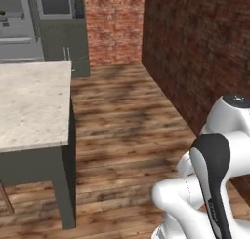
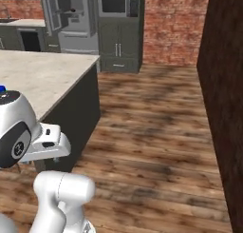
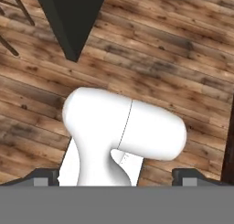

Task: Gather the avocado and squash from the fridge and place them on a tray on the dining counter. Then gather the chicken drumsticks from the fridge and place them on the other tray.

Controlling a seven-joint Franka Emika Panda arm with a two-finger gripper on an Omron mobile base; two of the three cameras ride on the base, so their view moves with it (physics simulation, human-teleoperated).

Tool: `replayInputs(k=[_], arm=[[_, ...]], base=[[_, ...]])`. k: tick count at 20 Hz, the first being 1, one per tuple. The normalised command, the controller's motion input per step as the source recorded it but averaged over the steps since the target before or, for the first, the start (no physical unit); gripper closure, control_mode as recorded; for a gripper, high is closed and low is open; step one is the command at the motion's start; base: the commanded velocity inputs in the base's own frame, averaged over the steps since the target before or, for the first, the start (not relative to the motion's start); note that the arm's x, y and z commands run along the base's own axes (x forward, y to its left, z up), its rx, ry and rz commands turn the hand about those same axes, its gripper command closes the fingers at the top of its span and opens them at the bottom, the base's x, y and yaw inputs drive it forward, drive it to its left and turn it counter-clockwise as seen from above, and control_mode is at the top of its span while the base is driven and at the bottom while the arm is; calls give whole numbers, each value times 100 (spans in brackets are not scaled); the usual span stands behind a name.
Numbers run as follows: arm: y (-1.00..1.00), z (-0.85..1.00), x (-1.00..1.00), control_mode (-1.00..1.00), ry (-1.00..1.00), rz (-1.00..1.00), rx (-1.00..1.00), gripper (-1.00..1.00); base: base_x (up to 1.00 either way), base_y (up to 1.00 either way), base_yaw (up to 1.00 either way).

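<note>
Beside dining counter (image 1: 34, 101) corner: open wood floor (image 1: 127, 130), brick wall (image 1: 195, 48) right; fingers (image 3: 45, 178) spread wide, holding nothing.

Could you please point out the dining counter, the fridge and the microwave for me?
dining counter (image 1: 29, 104): left base view, bare speckled top.
fridge (image 2: 78, 30): right base view, lower grey front.
microwave (image 2: 114, 4): right base view, dark window.

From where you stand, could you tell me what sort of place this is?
A home kitchen, most likely: a stone-topped dining counter, a built-in microwave above dark cabinets, brick walls and plank flooring.
</note>
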Motion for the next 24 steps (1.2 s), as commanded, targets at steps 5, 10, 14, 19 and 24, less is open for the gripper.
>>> replayInputs(k=[5, 10, 14, 19, 24], arm=[[0, 0, 0, 100, 0, 0, 0, -100], [0, 0, 0, 100, 0, 0, 0, -100], [0, 0, 0, 100, 0, 0, 0, -100], [0, 0, 0, 100, 0, 0, 0, -100], [0, 0, 0, 100, 0, 0, 0, -100]], base=[[84, -83, 18], [82, -60, 17], [87, -40, 14], [93, -42, 17], [92, -50, 26]])
